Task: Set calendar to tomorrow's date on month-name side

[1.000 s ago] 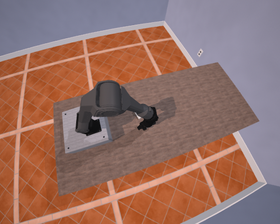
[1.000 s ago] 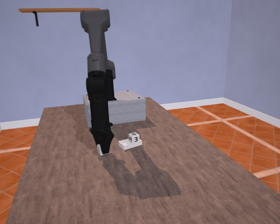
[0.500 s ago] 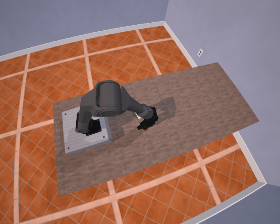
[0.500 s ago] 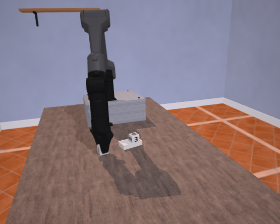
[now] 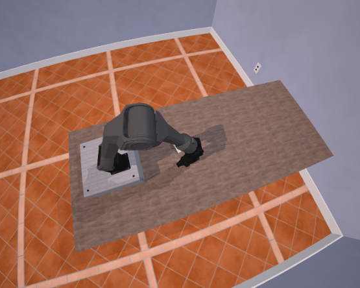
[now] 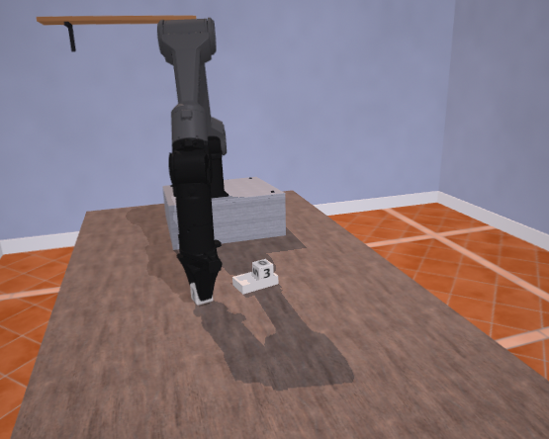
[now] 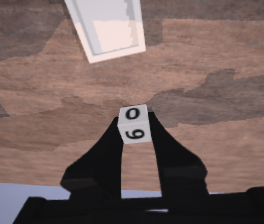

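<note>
The gripper [image 7: 134,131] is clamped on a white cube [image 7: 134,124], one black finger [image 7: 110,145] pressed to each side of it, and the wrist view shows a 0 on the cube's far face and a 6 or 9 on the face toward the camera; which of the two it is I cannot tell. In the exterior view the arm [image 6: 191,163] drops almost straight down from its grey pedestal [image 6: 258,213], and the cube [image 6: 202,295] sits right at the fingertips, at or just above the table [image 6: 402,316]; whether it touches the wood cannot be made out. The tray [image 6: 243,285], white and low, lies flat on the table just beside the gripper, on the side away from the table's left edge as the exterior view has it. One cube [image 6: 263,270] stands in the tray at its far-right end, a 3 facing the exterior camera, and the near-left half of the tray is bare. From the wrist the tray [image 7: 94,52] appears past the held cube, apart from it, with pale floor showing inside its rim. From the top the arm [image 5: 140,126] covers the tray, and the gripper [image 5: 186,162] shows only as a dark shape over the table [image 5: 263,136].
</note>
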Motion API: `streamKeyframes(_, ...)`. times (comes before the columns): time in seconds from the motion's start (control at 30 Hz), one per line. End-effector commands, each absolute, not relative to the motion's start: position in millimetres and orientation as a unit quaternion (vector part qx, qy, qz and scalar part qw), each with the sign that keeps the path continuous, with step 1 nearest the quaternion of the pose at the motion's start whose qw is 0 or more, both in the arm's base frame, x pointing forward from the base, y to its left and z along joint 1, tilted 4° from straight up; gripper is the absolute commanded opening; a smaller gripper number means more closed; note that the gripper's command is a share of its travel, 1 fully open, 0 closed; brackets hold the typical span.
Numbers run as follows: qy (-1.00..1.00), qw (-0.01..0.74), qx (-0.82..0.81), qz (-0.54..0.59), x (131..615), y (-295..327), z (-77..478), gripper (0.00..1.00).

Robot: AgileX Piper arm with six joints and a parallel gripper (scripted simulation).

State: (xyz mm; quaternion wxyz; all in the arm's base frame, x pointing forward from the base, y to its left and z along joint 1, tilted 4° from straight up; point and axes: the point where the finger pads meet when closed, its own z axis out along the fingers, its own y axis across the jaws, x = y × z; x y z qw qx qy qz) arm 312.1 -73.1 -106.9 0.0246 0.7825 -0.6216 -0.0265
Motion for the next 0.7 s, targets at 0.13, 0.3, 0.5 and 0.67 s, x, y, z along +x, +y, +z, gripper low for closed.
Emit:
streamKeyframes(0.13, -0.622, 0.025, 0.782, -0.027, 312, -73, -107, 0.35)
streamKeyframes(0.3, -0.622, 0.025, 0.782, -0.027, 312, -73, -107, 0.35)
streamKeyframes(0.5, -0.622, 0.025, 0.782, -0.026, 312, -74, -106, 0.35)
streamKeyframes(0.67, -0.622, 0.024, 0.782, -0.024, 315, -74, -89, 0.35)
